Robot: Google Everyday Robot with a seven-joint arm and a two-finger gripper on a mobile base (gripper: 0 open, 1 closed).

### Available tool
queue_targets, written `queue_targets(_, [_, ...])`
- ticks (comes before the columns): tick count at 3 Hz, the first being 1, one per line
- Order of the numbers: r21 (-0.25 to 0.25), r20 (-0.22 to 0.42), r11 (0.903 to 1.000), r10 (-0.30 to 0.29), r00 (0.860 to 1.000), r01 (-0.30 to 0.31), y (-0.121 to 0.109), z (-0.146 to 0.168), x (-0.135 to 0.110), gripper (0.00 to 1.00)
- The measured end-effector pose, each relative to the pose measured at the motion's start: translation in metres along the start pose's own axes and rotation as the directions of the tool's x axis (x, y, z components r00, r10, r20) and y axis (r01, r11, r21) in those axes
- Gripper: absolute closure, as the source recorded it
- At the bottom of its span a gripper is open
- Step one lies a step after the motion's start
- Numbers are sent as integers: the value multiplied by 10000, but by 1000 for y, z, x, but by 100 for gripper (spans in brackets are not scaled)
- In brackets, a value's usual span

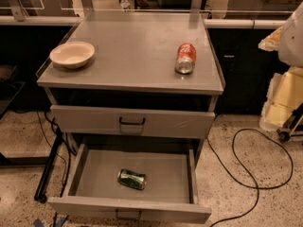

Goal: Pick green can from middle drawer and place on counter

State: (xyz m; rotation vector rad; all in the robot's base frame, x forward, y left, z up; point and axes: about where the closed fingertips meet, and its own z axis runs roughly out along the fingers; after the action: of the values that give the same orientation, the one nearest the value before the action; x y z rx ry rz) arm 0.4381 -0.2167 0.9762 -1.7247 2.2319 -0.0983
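The green can (132,178) lies on its side on the floor of the open middle drawer (85,174), near the drawer's middle and towards its front. The drawer is pulled out at the bottom of the cabinet, and its dark bar handle (128,215) shows on the front panel. The counter (137,46) is the flat grey top of the cabinet. My gripper is in view at the right edge. A pale rounded shape (292,32) at the right edge is part of my arm.
An orange-red can (185,58) lies on its side on the counter's right part. A pale bowl (72,54) stands at its left edge. The shut drawer front (132,121) sits above the open one. A black cable (258,174) loops on the floor at right, below my yellowish gripper (279,98).
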Motion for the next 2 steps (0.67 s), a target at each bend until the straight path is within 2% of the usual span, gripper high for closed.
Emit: queue_targets(2, [-36, 73, 9999, 96, 9999, -95, 6, 12, -5, 0])
